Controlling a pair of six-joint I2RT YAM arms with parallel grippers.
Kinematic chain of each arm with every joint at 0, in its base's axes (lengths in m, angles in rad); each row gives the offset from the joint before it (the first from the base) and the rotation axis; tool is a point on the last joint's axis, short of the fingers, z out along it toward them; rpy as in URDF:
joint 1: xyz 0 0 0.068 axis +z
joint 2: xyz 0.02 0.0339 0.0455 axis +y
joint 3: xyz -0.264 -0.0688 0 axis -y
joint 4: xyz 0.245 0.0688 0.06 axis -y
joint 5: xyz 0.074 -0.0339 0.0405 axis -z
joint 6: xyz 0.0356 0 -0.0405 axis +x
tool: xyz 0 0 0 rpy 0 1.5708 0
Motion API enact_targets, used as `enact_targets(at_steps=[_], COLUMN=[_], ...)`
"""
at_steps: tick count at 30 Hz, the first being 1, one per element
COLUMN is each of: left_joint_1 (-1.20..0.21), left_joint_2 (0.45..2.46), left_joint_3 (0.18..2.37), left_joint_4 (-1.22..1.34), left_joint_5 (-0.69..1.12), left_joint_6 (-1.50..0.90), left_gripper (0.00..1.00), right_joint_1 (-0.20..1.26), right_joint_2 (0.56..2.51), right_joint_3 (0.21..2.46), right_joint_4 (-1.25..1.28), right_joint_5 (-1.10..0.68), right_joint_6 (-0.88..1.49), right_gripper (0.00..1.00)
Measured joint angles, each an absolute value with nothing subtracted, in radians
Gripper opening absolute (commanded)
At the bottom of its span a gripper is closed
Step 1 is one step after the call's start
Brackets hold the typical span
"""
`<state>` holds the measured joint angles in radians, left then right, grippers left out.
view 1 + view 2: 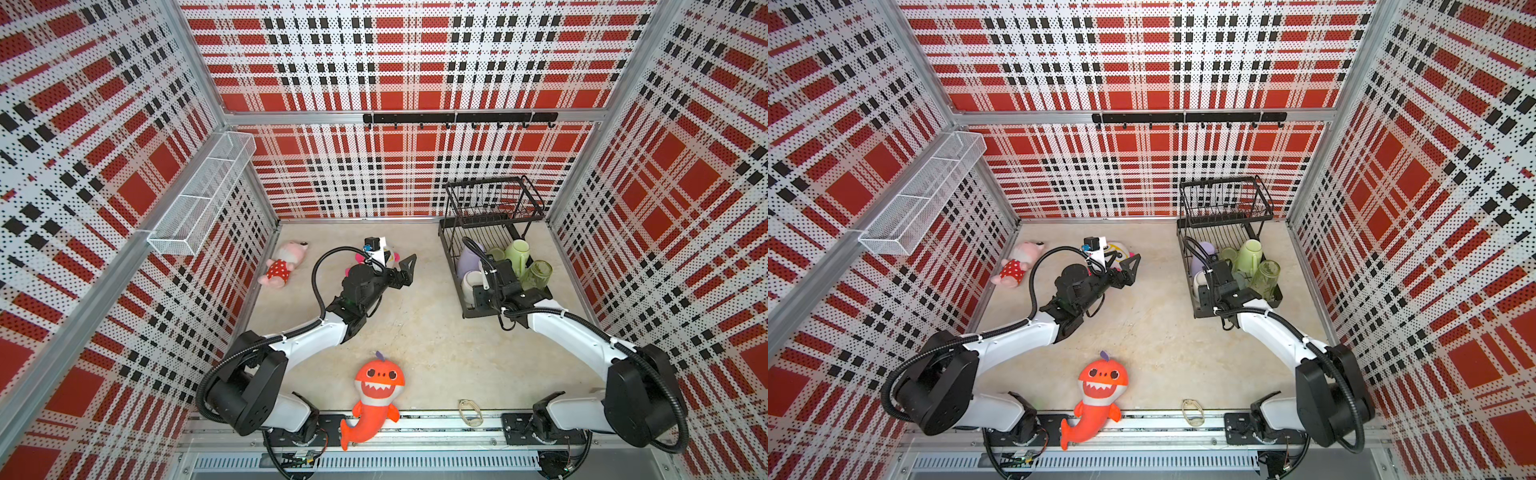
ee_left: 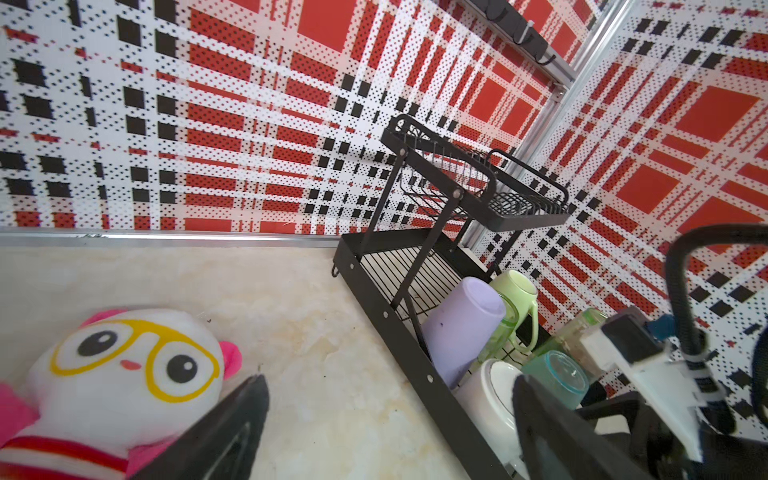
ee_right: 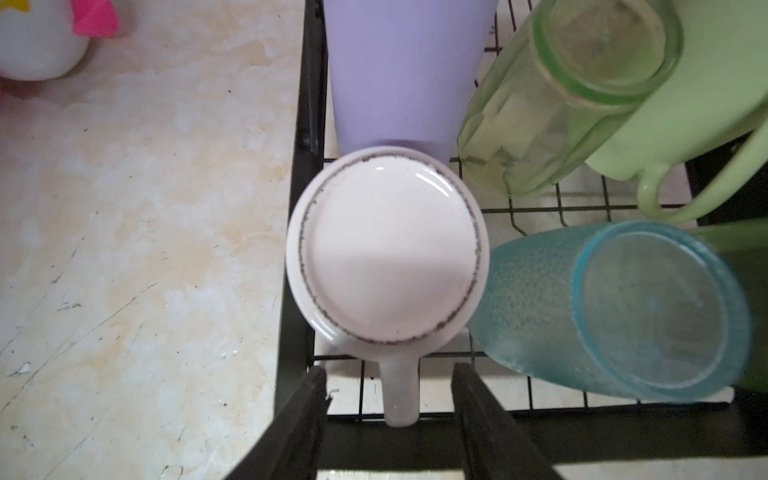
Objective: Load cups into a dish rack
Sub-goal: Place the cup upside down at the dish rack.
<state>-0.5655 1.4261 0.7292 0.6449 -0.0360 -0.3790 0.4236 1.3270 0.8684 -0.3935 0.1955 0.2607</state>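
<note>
The black dish rack (image 1: 452, 270) (image 1: 1187, 270) stands at the back right. Its lower tier holds a lavender cup (image 3: 399, 70), a green tumbler (image 3: 561, 104), a pale-green mug (image 3: 706, 83), a teal cup (image 3: 615, 307) and an upside-down white mug (image 3: 386, 249). A second green tumbler (image 1: 538, 274) leans at the rack's right side. My right gripper (image 3: 390, 370) is open, its fingers on either side of the white mug's handle with a gap on each side. My left gripper (image 1: 409, 272) (image 2: 390, 382) hangs open over the table left of the rack, holding nothing.
A white panda plush (image 2: 124, 365) lies by the left gripper. A pink plush (image 1: 282, 266) lies at the back left and an orange shark plush (image 1: 376, 399) at the front edge. A white mesh basket (image 1: 199, 199) and a black hook rail (image 1: 457, 118) hang on the walls.
</note>
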Motion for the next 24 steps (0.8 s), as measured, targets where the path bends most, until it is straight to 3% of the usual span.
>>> enact_targets(at_steps=[2,3,4,5,12,17,24], left_joint_1=[-0.554,-0.546,-0.541,-0.534,-0.493,-0.464,-0.455], left_joint_2=[1.404,1.391,1.379,1.361,1.239,1.145,1.105], left_joint_3=[0.717,0.710,0.704,0.694,0.641,0.572,0.490], left_joint_4=[0.637,0.633,0.626,0.614,0.537,0.520,0.513], left_joint_5=[-0.056,-0.069,-0.086,-0.112,-0.299,-0.441,-0.625], left_joint_6=[-0.393,-0.400,-0.406,-0.413,-0.417,-0.373,-0.263], left_gripper=[0.98,0.98,0.98,0.98,0.98,0.98,0.98], right_joint_1=[0.424,0.424,0.424,0.423,0.423,0.424,0.422], right_joint_2=[1.293,1.271,1.253,1.225,1.054,0.939,0.921], right_joint_3=[0.865,0.856,0.847,0.831,0.662,0.458,0.242], right_joint_4=[-0.384,-0.368,-0.357,-0.340,-0.170,0.091,0.450], right_joint_5=[0.187,0.185,0.182,0.183,0.210,0.242,0.332], right_joint_6=[0.251,0.250,0.244,0.239,0.217,0.154,0.062], right_gripper=[0.66,0.77,0.97,1.00,1.00,1.00,1.00])
